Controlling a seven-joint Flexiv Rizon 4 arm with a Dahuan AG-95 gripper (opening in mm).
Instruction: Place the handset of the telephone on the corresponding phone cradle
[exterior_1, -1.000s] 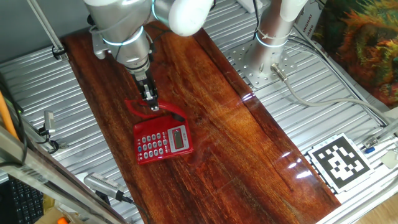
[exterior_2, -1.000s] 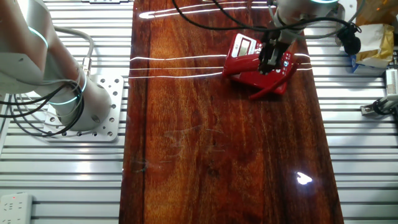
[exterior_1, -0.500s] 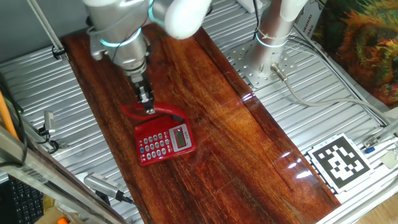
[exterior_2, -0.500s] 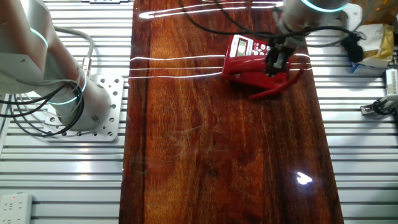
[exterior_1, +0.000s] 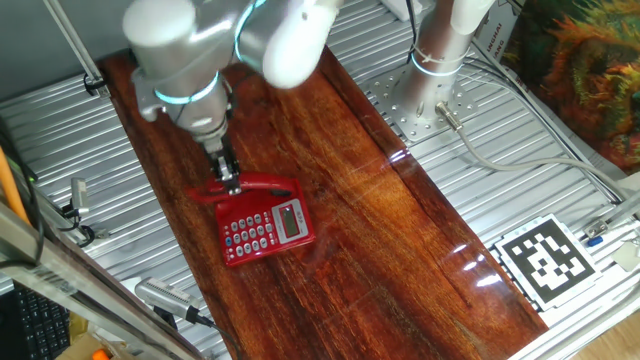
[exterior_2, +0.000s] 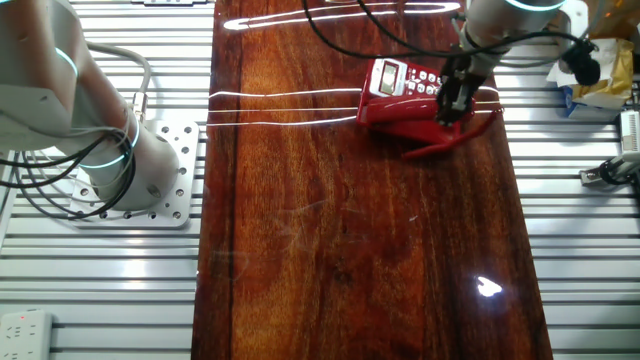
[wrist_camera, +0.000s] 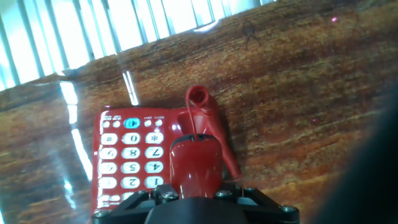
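The claw (exterior_1: 231, 186) is clamped on the red handset (exterior_1: 250, 186), holding it along the phone cradle's (exterior_1: 262, 231) far edge on the wooden desk (exterior_1: 380, 230); keypad digits 0, 8, 9, 4, 5 read clearly in the hand view; a black-and-white square marker (exterior_1: 545, 258) lies well apart.

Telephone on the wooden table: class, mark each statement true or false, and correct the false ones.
1. The gripper is closed on the red handset. True.
2. The phone base has a keypad and a small display. True.
3. The phone base is blue. False: it is red.
4. The phone base sits on the metal slats. False: it sits on the wooden board.
5. A black-and-white square marker lies on the slats beside the board. True.
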